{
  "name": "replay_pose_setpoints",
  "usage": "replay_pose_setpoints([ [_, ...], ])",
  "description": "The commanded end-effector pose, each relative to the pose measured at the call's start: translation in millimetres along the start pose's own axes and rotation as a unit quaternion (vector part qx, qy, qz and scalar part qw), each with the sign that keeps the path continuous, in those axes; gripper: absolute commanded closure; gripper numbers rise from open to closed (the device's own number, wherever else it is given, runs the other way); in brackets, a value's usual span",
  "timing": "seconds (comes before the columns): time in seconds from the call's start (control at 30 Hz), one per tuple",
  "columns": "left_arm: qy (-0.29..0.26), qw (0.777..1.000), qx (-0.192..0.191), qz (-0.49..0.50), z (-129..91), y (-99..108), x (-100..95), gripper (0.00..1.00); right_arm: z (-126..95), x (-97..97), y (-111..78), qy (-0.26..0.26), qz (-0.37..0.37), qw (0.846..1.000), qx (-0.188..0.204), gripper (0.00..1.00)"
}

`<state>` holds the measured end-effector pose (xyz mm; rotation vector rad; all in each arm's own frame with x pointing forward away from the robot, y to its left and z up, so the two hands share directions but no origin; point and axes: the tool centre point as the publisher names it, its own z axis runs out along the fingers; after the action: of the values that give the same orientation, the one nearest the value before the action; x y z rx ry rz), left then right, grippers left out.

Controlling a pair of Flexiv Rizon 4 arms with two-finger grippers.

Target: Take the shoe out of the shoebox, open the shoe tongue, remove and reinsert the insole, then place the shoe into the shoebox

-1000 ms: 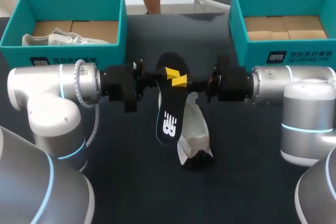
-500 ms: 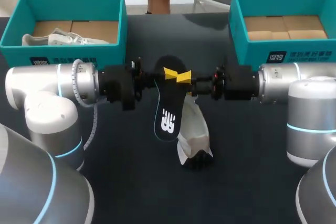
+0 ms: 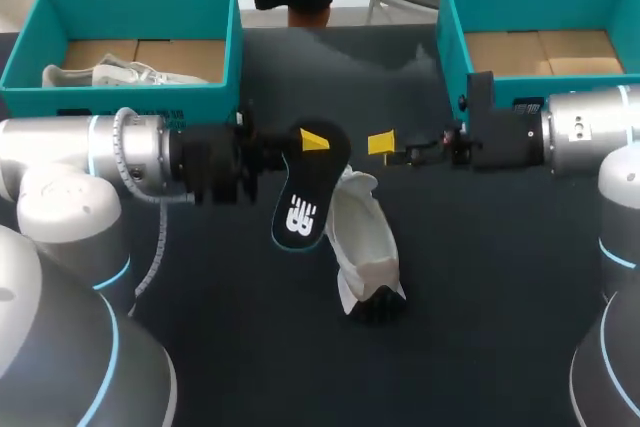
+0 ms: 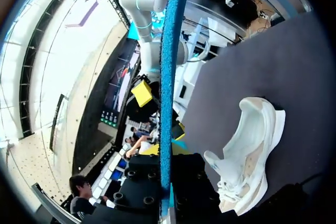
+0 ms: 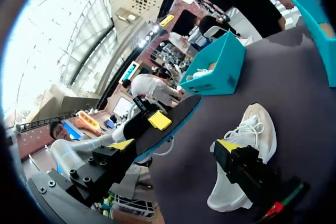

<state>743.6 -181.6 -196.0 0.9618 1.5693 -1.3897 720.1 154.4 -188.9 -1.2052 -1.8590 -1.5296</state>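
Your right gripper (image 3: 382, 144) has let go and drawn back toward its own side, and your left gripper (image 3: 312, 141) has carried the black insole with the white logo (image 3: 301, 209) a little to the left.

That insole now hangs from the left gripper alone. It is pinched near its upper end between the two yellow-tipped fingers and tilts over the table. Its lower end is just beside the cream-white lace-up sneaker (image 3: 362, 247). The sneaker lies loose between your two arms, with nothing holding it. The right gripper's fingers are spread and empty, clear of both insole and sneaker.

I'd watch two things. The insole is thin and held at one end, so it may swing, bend or slip out as you steer it toward the shoe's opening. The sneaker is unrestrained, so pushing the insole in will likely make it slide or tip unless your right gripper steadies it first.

Everything sits on a dark matte table (image 3: 480, 277). At its far edge stand the left teal cardboard shoebox (image 3: 130, 99), with another pale shoe (image 3: 110, 74) inside, and the right teal cardboard shoebox (image 3: 450, 47), which shows only its brown cardboard floor.
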Motion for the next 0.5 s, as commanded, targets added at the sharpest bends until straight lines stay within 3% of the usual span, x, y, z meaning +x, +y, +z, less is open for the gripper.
replay_pose_setpoints([
  [0.03, -0.004, 1.0, 0.0, -0.007, -1.1, -14.3, 6.1, 1.0, -17.7, 7.1, -2.7, -0.071, -0.174, 0.982, 0.007, 0.0],
  [0.5, -0.008, 1.0, 0.007, -0.016, -1.5, -17.2, 4.6, 1.0, -17.7, 7.1, -2.7, -0.071, -0.174, 0.982, 0.007, 0.0],
])
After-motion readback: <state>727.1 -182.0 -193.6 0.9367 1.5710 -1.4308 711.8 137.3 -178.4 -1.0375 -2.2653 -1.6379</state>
